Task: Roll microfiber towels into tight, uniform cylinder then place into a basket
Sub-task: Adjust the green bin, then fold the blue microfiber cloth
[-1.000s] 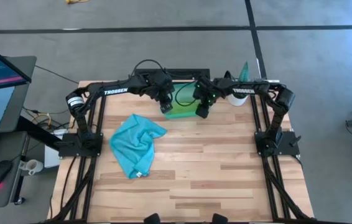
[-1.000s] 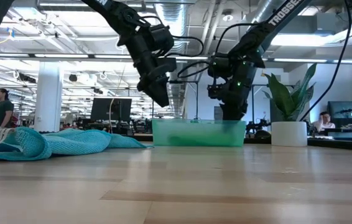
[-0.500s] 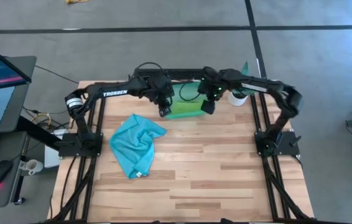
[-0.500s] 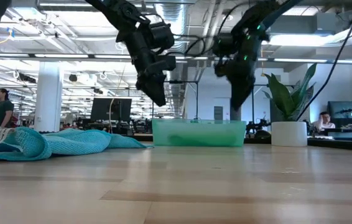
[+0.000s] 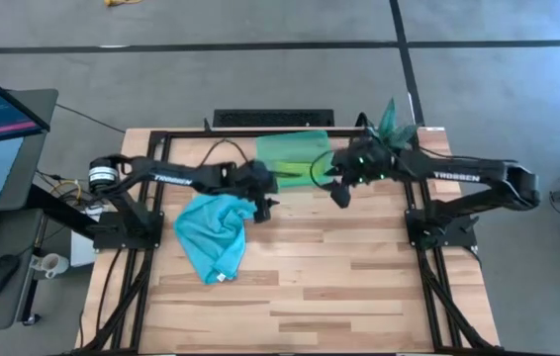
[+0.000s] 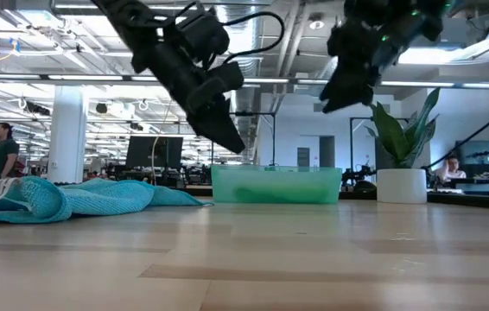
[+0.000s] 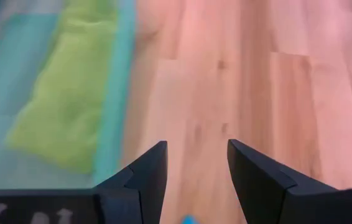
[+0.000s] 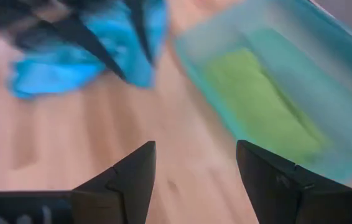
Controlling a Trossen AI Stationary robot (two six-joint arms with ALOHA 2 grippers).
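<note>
Already the lime green towel [image 8: 264,106] lies rolled inside the teal basket [image 5: 290,150], so the turquoise towel [image 5: 214,229] is what remains; it lies crumpled and unrolled on the wooden table [image 5: 359,267]. The left gripper [image 5: 262,203] hangs just beside the near edge of this towel, with the basket a little beyond it; its fingers are apart and hold nothing. The right gripper [image 5: 340,191] hovers just outside the basket, fingers wide apart and also empty, with the turquoise towel well away on the far side of the left gripper. I judge the main risk is a loose, uneven roll, because the cloth is bunched and not flattened. A pinch could also catch only one layer.
</note>
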